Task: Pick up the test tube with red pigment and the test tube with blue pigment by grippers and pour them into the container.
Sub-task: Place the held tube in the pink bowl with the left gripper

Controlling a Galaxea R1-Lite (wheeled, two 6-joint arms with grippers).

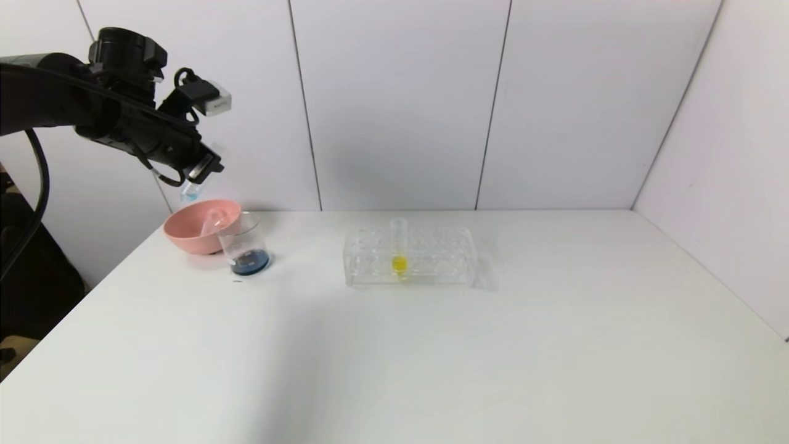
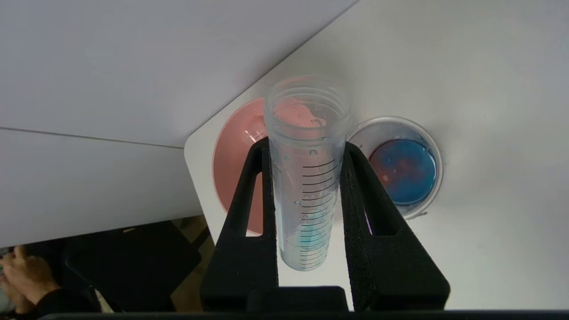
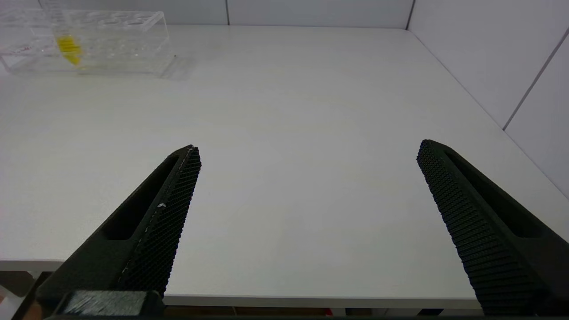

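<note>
My left gripper (image 2: 306,146) clamps the test tube with blue pigment (image 2: 306,186) above the pink bowl (image 2: 235,169). Its wrist view and the head view show me the container (image 2: 402,171) holding blue liquid just beside. My right gripper (image 3: 306,151) is spread open, empty.

No readable writing anywhere from my station.

The only printed marks I can see are the black graduation lines on the test tube with blue pigment (image 2: 306,191), which my left pincer (image 2: 306,151) has clamped between its fingers; they are bare ticks with no numerals or letters that I can make out. On the table, around 11 o'clock from me in the head view, the container (image 1: 245,246) shows no legible scale. The small white-grey camera box (image 1: 216,102) carries a faint mark too small to read.
</note>
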